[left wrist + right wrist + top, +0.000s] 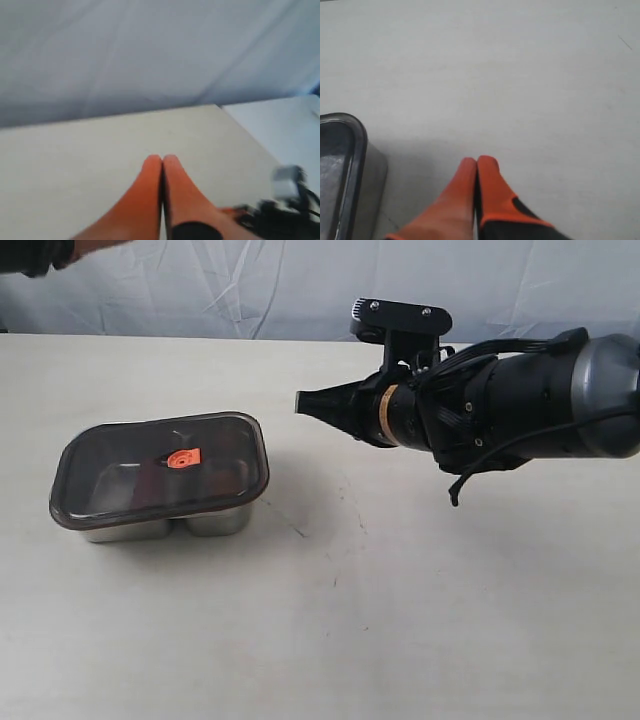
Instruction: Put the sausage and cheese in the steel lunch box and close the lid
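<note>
The steel lunch box (200, 522) stands on the left of the table with the dark translucent lid (130, 475) lying flat on it, orange valve (184, 458) at centre. The sausage and the cheese do not show; the dark lid hides the inside of the box. My right gripper (303, 403) hovers right of the box, pointing towards it, shut with nothing between its fingers; in the right wrist view its tips (477, 161) press together near a corner of the box (367, 175). My left gripper (162, 158) is also shut and empty, over bare table.
The pale table (350, 620) ends at a bluish-white cloth backdrop (300, 280). A bit of the left arm (40, 255) shows at the top left corner of the exterior view. The bulky right arm (520, 405) hangs over the table's right half.
</note>
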`<state>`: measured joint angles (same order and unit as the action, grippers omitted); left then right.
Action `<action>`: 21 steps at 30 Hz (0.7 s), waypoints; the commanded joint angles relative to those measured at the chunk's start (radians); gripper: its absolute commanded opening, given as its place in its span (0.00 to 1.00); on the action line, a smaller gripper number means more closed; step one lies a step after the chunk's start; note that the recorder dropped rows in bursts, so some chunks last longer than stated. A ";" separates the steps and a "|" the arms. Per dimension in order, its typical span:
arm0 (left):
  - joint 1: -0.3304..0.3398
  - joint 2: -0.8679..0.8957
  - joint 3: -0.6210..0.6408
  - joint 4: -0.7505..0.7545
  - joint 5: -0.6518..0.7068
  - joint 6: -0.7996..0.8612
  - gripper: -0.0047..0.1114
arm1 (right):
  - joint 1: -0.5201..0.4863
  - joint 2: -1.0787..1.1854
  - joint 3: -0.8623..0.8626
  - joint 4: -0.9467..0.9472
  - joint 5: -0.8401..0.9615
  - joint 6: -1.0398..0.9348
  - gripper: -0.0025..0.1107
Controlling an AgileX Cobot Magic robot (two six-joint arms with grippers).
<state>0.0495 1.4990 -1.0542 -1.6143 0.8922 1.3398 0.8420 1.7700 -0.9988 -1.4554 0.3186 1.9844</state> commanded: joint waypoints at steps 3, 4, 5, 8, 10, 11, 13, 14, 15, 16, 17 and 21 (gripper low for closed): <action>0.000 0.023 0.023 0.351 0.329 -0.344 0.04 | -0.003 -0.009 -0.005 -0.009 0.037 0.003 0.01; 0.000 0.025 0.027 0.443 0.329 -0.344 0.04 | -0.003 -0.009 -0.005 -0.009 0.037 0.003 0.01; 0.000 0.025 0.027 0.567 0.294 -0.344 0.04 | -0.003 -0.009 -0.005 -0.016 0.037 0.003 0.01; 0.000 0.027 0.027 1.026 0.025 -0.606 0.04 | -0.003 -0.009 -0.005 -0.016 0.037 0.003 0.01; 0.002 0.032 0.027 1.244 -0.093 -0.859 0.04 | -0.003 -0.009 -0.005 -0.016 0.037 0.003 0.01; 0.008 0.037 0.027 1.354 -0.105 -0.952 0.04 | -0.003 -0.009 -0.005 -0.016 0.043 0.003 0.01; 0.008 0.045 0.027 1.396 -0.059 -0.994 0.04 | -0.003 -0.009 -0.005 -0.016 0.053 0.003 0.01; 0.008 0.055 0.027 1.392 -0.019 -0.994 0.04 | -0.003 -0.009 -0.005 -0.017 0.067 0.003 0.01; 0.008 0.062 0.027 1.388 -0.009 -0.994 0.04 | -0.005 -0.009 -0.005 -0.022 0.074 0.003 0.01; 0.008 0.068 0.030 1.379 -0.007 -1.000 0.04 | -0.005 -0.007 -0.005 -0.024 0.082 0.001 0.01; 0.008 0.072 0.031 1.377 -0.024 -1.017 0.04 | -0.005 -0.007 -0.005 -0.024 0.086 -0.009 0.01; 0.009 0.065 0.023 1.380 -0.006 -1.068 0.04 | -0.013 -0.007 -0.005 0.017 0.082 -0.096 0.01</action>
<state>0.0576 1.5705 -1.0247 -0.2377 0.8683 0.3053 0.8420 1.7700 -0.9988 -1.4614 0.3965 1.9520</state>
